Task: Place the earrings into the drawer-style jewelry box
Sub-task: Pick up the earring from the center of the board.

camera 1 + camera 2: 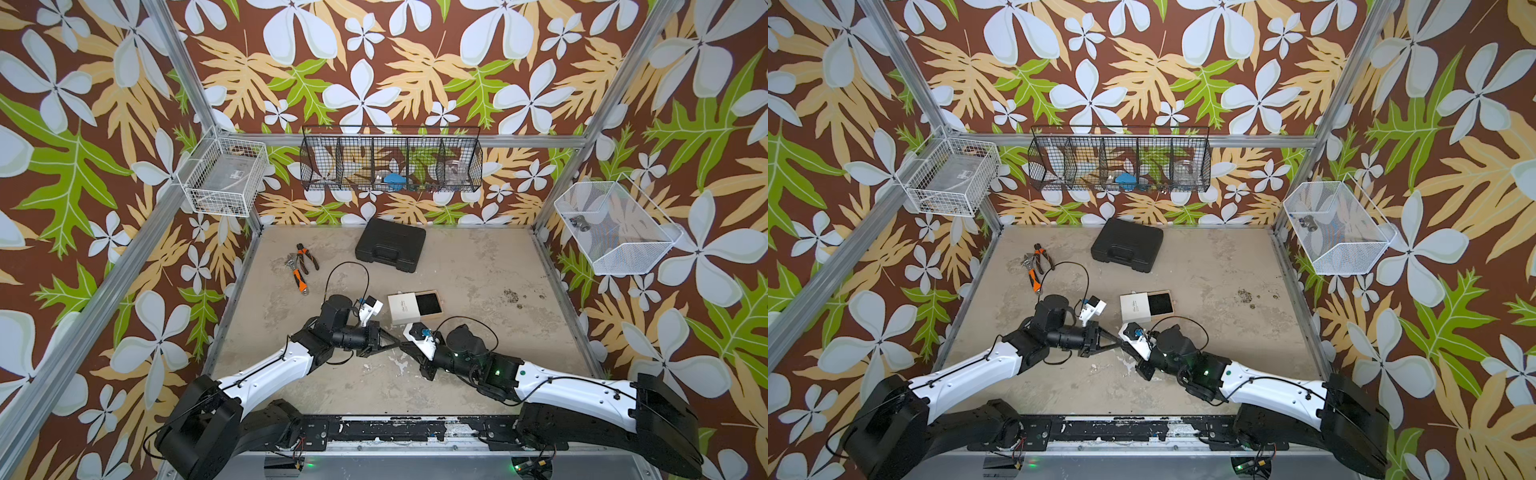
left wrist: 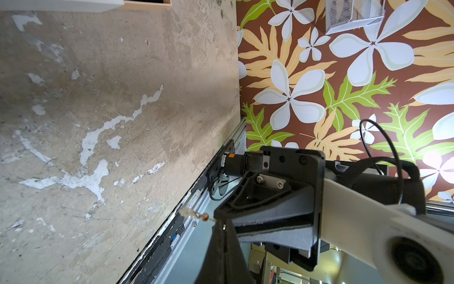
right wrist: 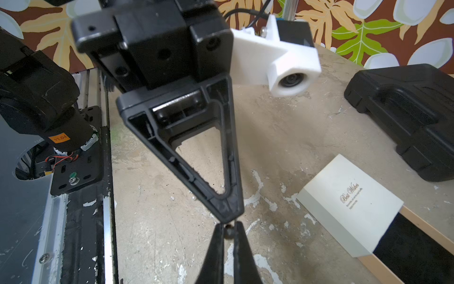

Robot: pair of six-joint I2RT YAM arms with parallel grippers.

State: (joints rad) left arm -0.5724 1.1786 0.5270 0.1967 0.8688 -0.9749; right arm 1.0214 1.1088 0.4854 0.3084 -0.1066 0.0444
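1. Right gripper (image 3: 229, 233) is pinching one dangling earring (image 2: 195, 214) at its tips, above the table (image 1: 478, 332).
2. Left gripper (image 3: 228, 216), closed, is touching those tips.
3. Jewelry box (image 1: 402, 308) is lying just beyond, tray (image 1: 429, 304) slid out.

Floral wallpaper (image 1: 374, 62) w/ alu frame (image 1: 532, 141); scuffed beige tabletop (image 1: 478, 266), maybe concrete.
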